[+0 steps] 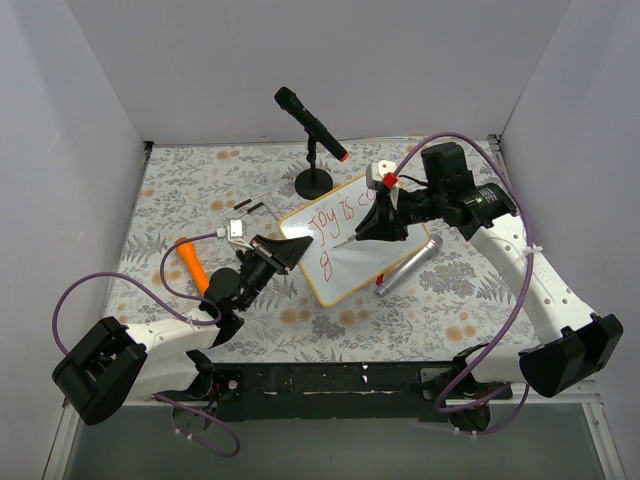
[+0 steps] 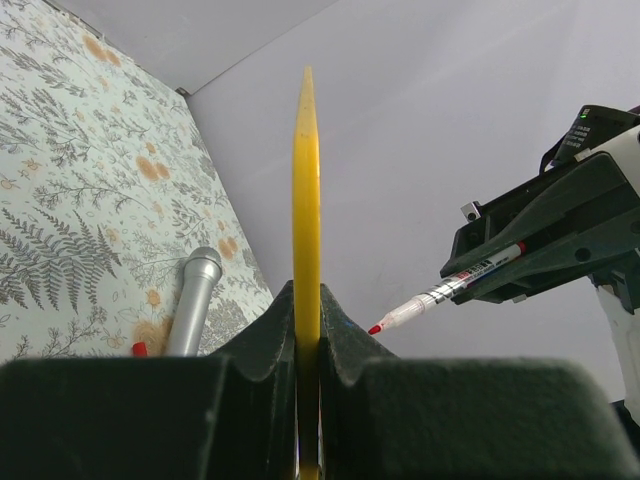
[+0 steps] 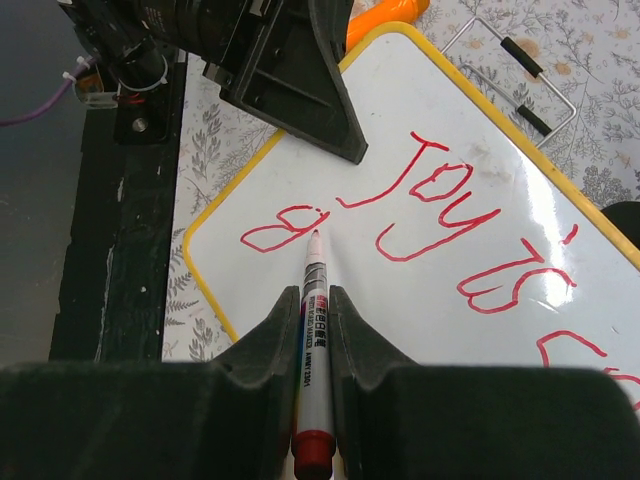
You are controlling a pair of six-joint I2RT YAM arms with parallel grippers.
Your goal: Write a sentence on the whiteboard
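The whiteboard point(image 1: 352, 262) lies tilted in the middle of the table, with a thin yellowish frame. The sentence point(image 1: 338, 212) in red reads "Joy is c…", with a "g" starting a second line. My left gripper point(image 1: 284, 250) is shut on the board's left edge; in the left wrist view the whiteboard point(image 2: 306, 180) stands edge-on between that gripper's point(image 2: 306, 325) jaws. My right gripper point(image 3: 313, 300) is shut on a red marker point(image 3: 311, 340), whose tip is held just off the whiteboard point(image 3: 470, 330) beside the "g" of the sentence point(image 3: 440, 205). The marker point(image 2: 450, 292) also shows in the left wrist view.
A black microphone point(image 1: 312, 125) stands on a round-based stand behind the board. A silver microphone point(image 1: 405, 262) lies along the board's right edge. An orange-handled tool point(image 1: 192, 265) and a wire bracket point(image 1: 245, 212) lie to the left. White walls enclose the table.
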